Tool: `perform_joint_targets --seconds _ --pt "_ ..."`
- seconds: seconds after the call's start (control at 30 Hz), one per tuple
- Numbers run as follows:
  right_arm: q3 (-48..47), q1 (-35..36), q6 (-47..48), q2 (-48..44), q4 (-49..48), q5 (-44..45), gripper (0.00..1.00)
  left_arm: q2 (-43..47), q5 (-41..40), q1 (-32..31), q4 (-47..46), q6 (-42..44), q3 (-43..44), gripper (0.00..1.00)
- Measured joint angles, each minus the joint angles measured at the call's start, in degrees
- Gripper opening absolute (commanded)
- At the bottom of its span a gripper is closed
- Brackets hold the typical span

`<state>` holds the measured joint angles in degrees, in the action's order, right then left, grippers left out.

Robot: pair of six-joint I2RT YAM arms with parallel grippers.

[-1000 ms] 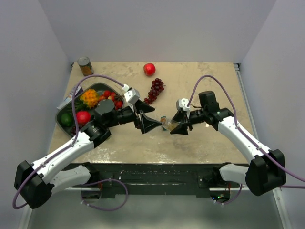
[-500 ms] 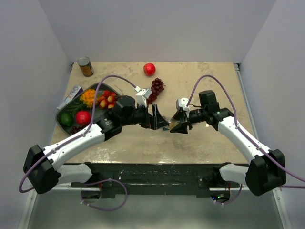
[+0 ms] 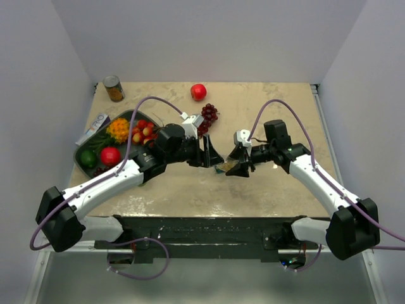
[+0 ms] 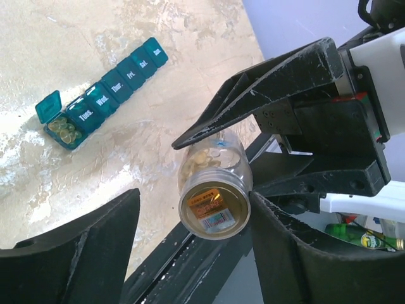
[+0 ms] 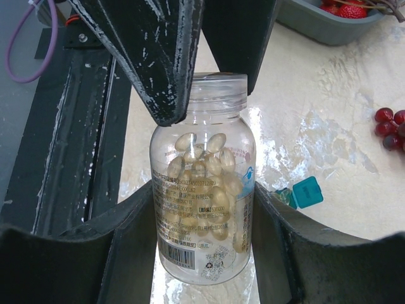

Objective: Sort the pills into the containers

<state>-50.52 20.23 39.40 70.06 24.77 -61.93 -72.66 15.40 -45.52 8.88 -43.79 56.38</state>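
The pill bottle is held roughly on its side above the table at the middle of the right wrist view, with the right fingers clamped on its lower body from both sides. The left fingers are apart, and they straddle the bottle's top end without visibly pressing on it. The cap is on. The teal pill organiser lies flat on the table in the upper left of the left wrist view, clear of both arms. The lid at its left end stands open, and a small heap of yellowish capsules sits in that compartment. The other six lids are down, so their contents are hidden. The bottle looks about half full of capsules. By my reading the sorting has barely started: one compartment has been served, and most of the row is left to open and fill.
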Motion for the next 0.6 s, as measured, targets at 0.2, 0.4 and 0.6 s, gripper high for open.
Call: perform_joint_targets --seconds 0.2,0.4,0.6 --pt "0.0 0.0 0.0 0.0 0.0 1.2 0.00 -0.7 0.5 -0.1 -0.3 0.0 0.7 0.49" --pt "0.0 0.0 -0.2 0.0 0.0 1.4 0.00 -1.6 3.2 -0.3 -1.8 2.8 0.9 0.37" --pt "0.1 -0.3 -0.3 0.0 1.0 1.4 0.00 -3.1 9.3 0.9 -4.1 8.9 0.9 0.37"
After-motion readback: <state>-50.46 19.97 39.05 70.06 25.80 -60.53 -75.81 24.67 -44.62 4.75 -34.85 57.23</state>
